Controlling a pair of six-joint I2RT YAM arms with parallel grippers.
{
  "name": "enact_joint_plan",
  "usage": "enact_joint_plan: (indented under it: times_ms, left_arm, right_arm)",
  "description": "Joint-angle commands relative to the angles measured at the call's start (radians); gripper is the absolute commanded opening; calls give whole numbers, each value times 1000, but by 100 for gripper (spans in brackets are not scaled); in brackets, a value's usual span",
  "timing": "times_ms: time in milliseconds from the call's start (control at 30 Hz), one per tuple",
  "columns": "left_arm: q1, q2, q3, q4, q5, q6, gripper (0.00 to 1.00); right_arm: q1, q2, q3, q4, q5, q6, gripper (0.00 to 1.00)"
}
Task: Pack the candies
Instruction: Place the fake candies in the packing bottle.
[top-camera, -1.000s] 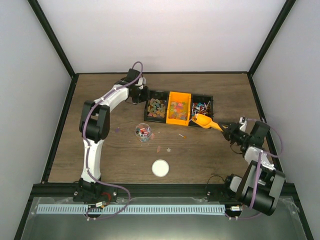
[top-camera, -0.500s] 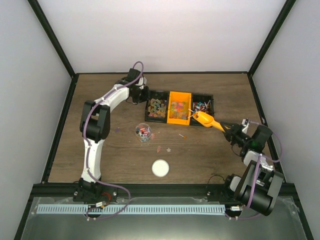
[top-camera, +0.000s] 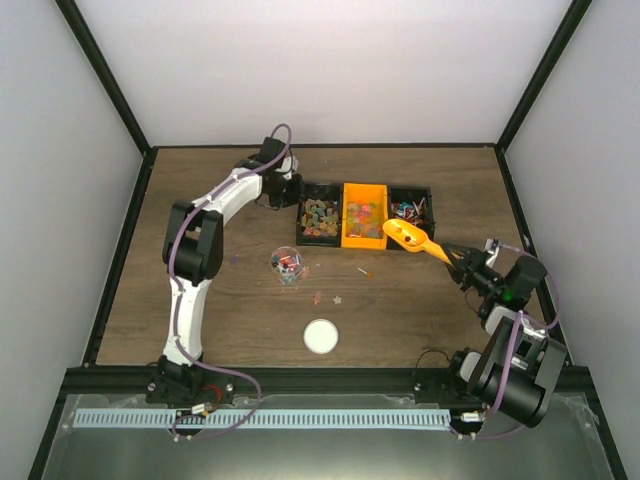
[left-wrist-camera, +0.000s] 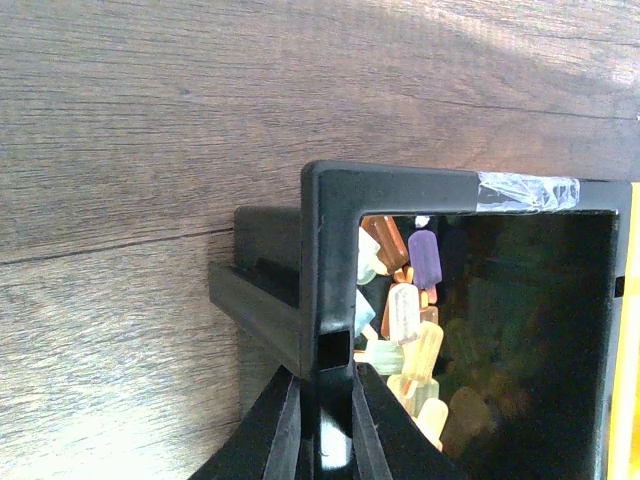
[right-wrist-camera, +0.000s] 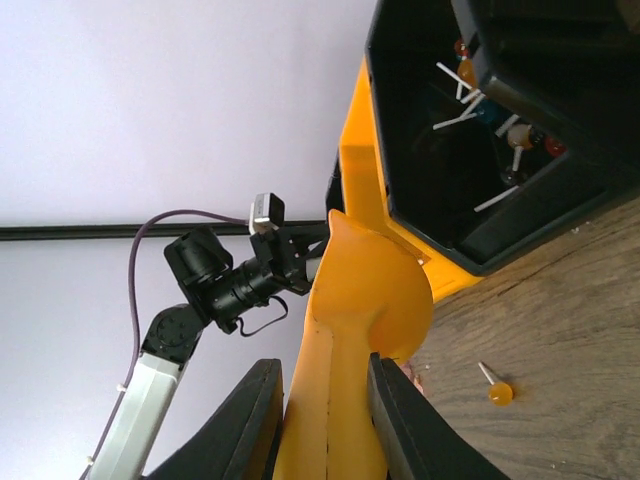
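**Candy station: current holdings on the surface**

Item 1. Left end effector (left-wrist-camera: 326, 400): you have it clenched on the end wall of the left black bin (left-wrist-camera: 330, 205). One finger (left-wrist-camera: 283, 425) sits outside the wall and the other inside. In the top view this arm reaches across to the far left end of the row of bins.

Item 2. Right end effector (right-wrist-camera: 320, 395): you are grasping the handle of the orange scoop (right-wrist-camera: 365, 295). Its bowl is held up at the near edge of the bins, where the orange bin (top-camera: 363, 240) meets the right black bin (right-wrist-camera: 480, 245). You can tell from the top view that the bowl carries a small piece.

Item 3. Candies (left-wrist-camera: 405, 315): pale lolly-shaped gummies are heaped in the left black bin against the gripped wall. Small mixed-colour pieces fill the orange bin. Stick sweets with round heads lie in the right black bin.

Item 4. Clear cup (top-camera: 287, 265): it stands on the surface (top-camera: 200, 300) nearer you than the bins and holds a few coloured pieces.

Item 5. Loose lollipop (right-wrist-camera: 497, 388): it lies on the wood just below the scoop bowl. Two or three more small pieces are scattered between the cup and the scoop.

Item 6. White lid (top-camera: 320, 336): it lies flat, well apart from the cup, toward the near edge.
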Motion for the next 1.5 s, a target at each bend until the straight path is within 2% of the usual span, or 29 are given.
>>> enact_joint_plan:
  times_ms: [0,167,433,667,1000,1167,1300,1467]
  left_arm:
    - [-6,15,44,-1,42,-20,12]
    - [-6,18,38,5,44,-24,12]
    - [-5,25,35,12,52,-24,12]
    - [-5,29,32,15,55,-23,12]
    - [-6,0,-19,51,59,-37,12]
    - [-6,-17,-46,64,55,-41,12]
    - [-6,-27,-64,77,56,-46,12]
    - [-5,-27,-75,77,50,-48,12]
  right_arm:
    - [-12,3,-7,109,-45,56,1]
    - [-5,-44,13,-3,-54,-18,1]
    - [101,-166,117,-359,-16,-209,1]
    - [221,-178,204,-423,9,-197,1]
    - [552,-26,343,-399,142,-186,1]
    - [702,84,438,-442,209,-221,1]
    - [781,166,513,-472,241,-244,1]
    - [852,250,613,-616,330,-358,1]
